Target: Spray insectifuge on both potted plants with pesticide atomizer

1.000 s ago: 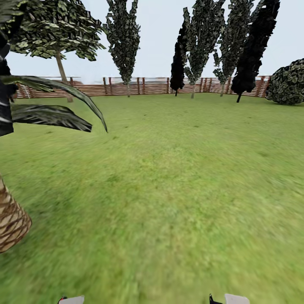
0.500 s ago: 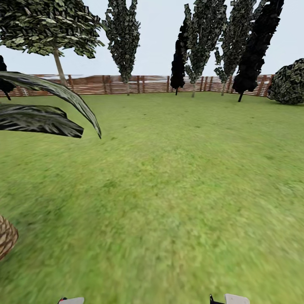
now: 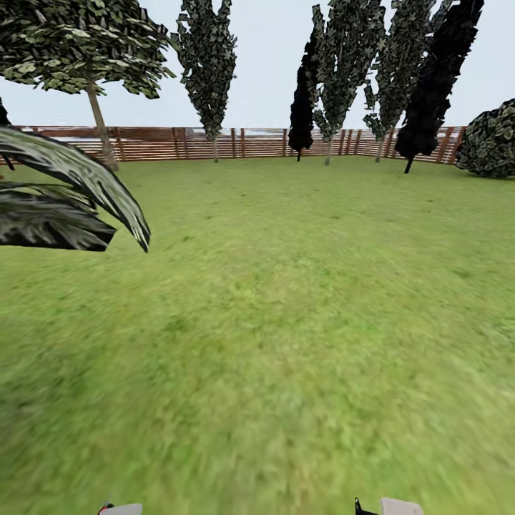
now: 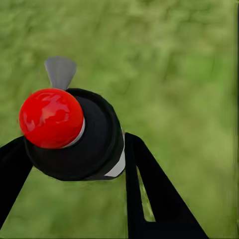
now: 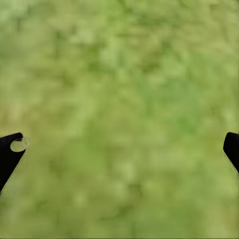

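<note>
In the left wrist view my left gripper [image 4: 74, 144] is shut on the pesticide atomizer [image 4: 97, 142], seen end-on as a dark round body with a white band, a glossy red knob [image 4: 51, 118] and a pale grey trigger tab [image 4: 60, 71]. A black finger [image 4: 149, 199] presses on each side of it, over blurred grass. My right gripper [image 5: 119, 149] is open over bare lawn, its dark fingertips [image 5: 10, 149] far apart. The garden lawn [image 3: 286, 300] stretches ahead to the brown slat fence [image 3: 250, 143]. The potted plants are out of view.
Dark palm fronds [image 3: 79, 193] hang in at the left. A broad tree [image 3: 86, 43], tall narrow trees [image 3: 207, 64] and dark cypresses [image 3: 429, 79] line the fence, with a round bush [image 3: 493, 139] at far right. Pale arm parts [image 3: 400, 506] show at the near edge.
The whole head view has shifted: the palm trunk has slid out at the lower left and the fronds sit lower and further left. The camera and the arms have moved forward together.
</note>
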Motion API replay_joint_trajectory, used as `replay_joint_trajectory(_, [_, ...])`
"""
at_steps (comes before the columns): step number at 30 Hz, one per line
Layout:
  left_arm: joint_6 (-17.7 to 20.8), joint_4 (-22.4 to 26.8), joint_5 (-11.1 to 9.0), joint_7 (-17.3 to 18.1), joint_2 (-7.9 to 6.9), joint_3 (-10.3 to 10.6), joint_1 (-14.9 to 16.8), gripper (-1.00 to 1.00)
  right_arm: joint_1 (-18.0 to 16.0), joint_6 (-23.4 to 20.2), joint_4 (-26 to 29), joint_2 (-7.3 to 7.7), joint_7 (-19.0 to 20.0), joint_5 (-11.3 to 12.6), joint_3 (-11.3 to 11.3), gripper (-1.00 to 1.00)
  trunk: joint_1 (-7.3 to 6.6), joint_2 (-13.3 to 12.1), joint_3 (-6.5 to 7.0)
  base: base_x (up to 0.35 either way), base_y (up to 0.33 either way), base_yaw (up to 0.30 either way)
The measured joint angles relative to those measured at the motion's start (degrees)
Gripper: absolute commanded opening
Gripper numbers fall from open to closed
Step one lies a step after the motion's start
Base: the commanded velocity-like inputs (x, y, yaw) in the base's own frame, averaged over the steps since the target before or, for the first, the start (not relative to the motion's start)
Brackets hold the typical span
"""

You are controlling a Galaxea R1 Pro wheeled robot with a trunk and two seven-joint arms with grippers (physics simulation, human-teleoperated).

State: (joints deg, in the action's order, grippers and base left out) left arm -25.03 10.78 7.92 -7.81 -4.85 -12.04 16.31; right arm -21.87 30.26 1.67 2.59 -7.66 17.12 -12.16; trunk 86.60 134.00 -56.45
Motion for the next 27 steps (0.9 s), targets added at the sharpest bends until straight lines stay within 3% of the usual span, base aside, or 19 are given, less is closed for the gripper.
replay_joint_trajectory(27, [0.0,0.0,0.0,0.0,0.0,0.0,-0.09,-1.0,0.0,-0.01,0.0,-0.13,0.08,-0.08,0.0,1.0,0.0,0.0,0.0,0.34,-0.083,0.0])
